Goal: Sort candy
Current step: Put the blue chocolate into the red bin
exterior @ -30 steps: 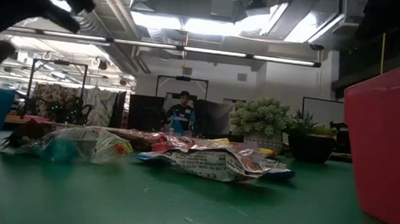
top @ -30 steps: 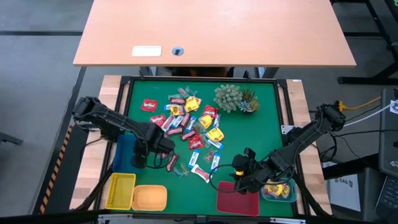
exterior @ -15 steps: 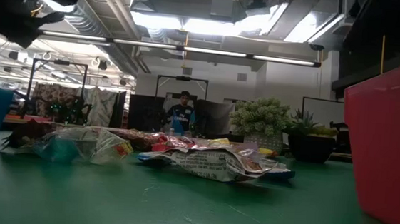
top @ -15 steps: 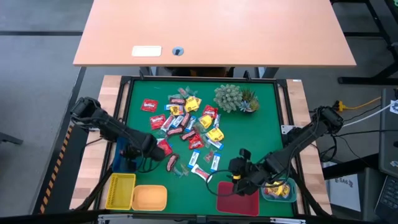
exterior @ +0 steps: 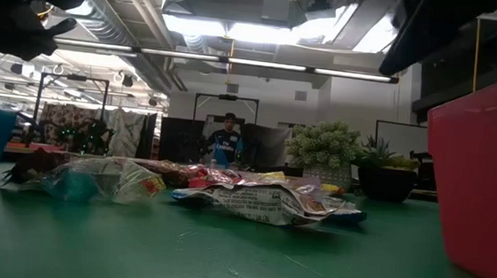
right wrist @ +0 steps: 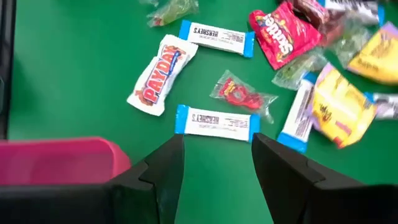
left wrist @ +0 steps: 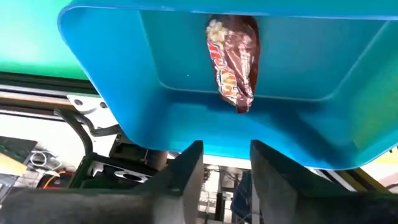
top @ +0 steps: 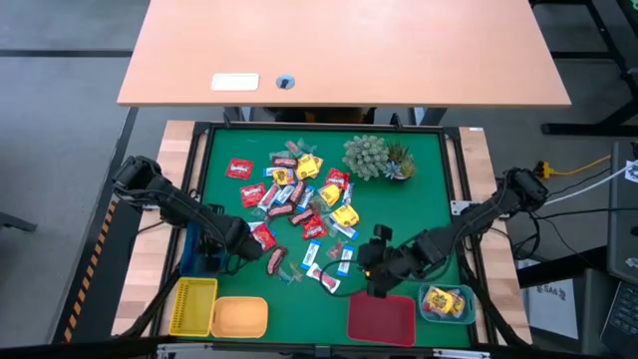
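Your left gripper [left wrist: 225, 163], fingers parted and empty, is hovering over the blue tray [left wrist: 298, 134] with a brown candy [left wrist: 234, 61] inside; your open right gripper [right wrist: 216, 163] is lining up a blue-and-white bar [right wrist: 216, 121] beside the red tray [right wrist: 59, 160].

we see a green mat [top: 419, 199] with a spiky green plant [top: 377, 157] at its far right. at the near edge sit a yellow tray [top: 192, 305], an orange tray [top: 239, 317], a red tray [top: 382, 319] and a small teal tray [top: 446, 302]; a blue tray [left wrist: 186, 93] lies at the left. beyond stands a wooden table [top: 339, 50] bearing a white label [top: 235, 82]. far off, a person [exterior: 225, 142] stands.
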You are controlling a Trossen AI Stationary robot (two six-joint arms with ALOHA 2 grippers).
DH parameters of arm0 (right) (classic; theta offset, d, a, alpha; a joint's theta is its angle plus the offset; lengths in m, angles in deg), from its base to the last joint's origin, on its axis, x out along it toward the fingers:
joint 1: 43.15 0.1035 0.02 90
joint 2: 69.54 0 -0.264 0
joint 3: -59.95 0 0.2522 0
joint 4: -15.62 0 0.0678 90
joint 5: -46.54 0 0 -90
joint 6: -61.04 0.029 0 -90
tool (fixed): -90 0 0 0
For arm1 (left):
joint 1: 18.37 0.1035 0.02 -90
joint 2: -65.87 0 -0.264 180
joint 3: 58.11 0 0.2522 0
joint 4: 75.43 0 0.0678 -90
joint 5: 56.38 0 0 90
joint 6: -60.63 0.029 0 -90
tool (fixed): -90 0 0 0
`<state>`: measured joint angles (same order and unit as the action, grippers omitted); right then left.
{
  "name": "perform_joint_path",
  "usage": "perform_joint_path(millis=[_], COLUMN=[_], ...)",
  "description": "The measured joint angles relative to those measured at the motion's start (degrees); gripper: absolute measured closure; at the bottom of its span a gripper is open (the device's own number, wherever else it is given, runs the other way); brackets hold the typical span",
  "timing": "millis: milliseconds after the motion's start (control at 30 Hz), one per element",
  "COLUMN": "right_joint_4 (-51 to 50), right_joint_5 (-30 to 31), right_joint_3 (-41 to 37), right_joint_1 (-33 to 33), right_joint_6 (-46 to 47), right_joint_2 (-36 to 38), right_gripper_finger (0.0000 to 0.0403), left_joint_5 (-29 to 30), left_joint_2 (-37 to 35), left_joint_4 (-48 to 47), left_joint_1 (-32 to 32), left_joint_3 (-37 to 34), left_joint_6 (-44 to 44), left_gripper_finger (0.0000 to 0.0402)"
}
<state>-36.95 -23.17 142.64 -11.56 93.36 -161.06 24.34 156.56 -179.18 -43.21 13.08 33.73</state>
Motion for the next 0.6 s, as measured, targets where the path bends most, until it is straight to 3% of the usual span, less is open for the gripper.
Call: perform_joint_path(millis=[367,600], right_joint_4=[0.0,0.3], right_joint_5=[-6.3,-12.4], right_joint_3=[0.0,0.0], right_joint_1=[-5.5,-8.1], right_joint_6=[-21.3,-37.5], right_joint_2=[0.0,-0.4], right_gripper_finger=[0.0217,0.0217], left_joint_5=[1.8,11.0], left_joint_2=[-0.9,-4.5], left_joint_4=[0.0,7.1], left_joint_1=[0.0,0.0], left_joint_3=[4.0,7.5], left_joint_6=[-3.3,-7.3], left_gripper_finger=[0.0261,0.026])
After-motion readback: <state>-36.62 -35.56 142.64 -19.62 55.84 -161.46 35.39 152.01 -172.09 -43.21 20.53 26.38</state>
